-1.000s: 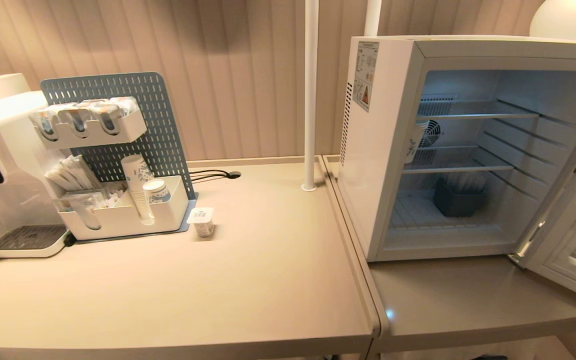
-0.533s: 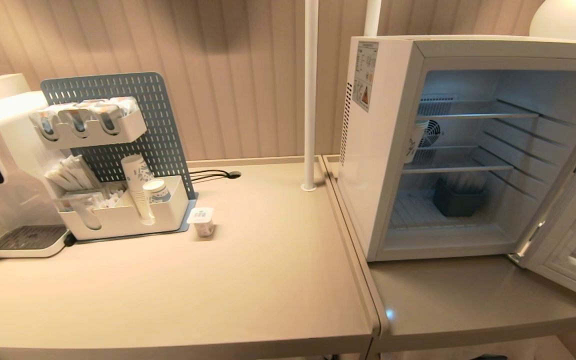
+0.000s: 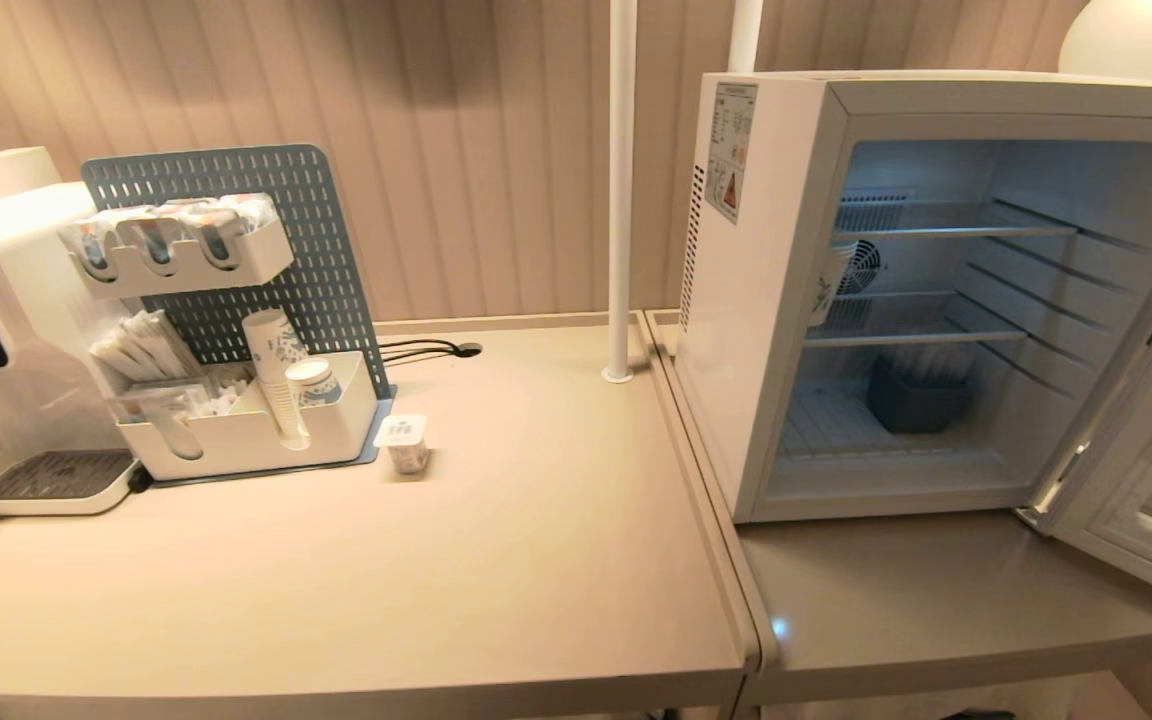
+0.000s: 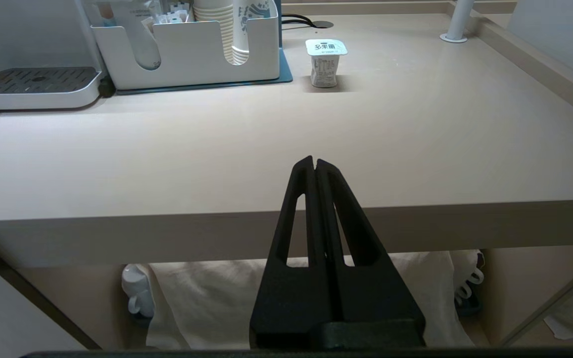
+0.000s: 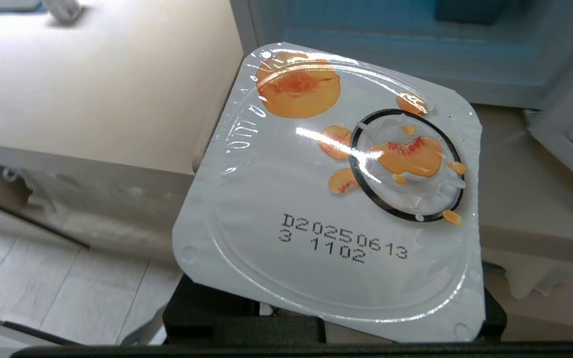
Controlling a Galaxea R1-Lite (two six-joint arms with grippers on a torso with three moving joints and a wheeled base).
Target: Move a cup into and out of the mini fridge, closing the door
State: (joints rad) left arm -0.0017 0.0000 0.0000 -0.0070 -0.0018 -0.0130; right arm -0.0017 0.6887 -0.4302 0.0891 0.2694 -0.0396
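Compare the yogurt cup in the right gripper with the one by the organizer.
Held cup: peach pictures on its lid, gripped in the right gripper off the table. Table cup: only dark lettering on its lid, standing free on the table. Both have squarish white lids.

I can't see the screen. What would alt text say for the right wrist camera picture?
A white cup with a peach-printed foil lid fills the view, held in the right gripper. Beyond it are the open mini fridge and the beige table.
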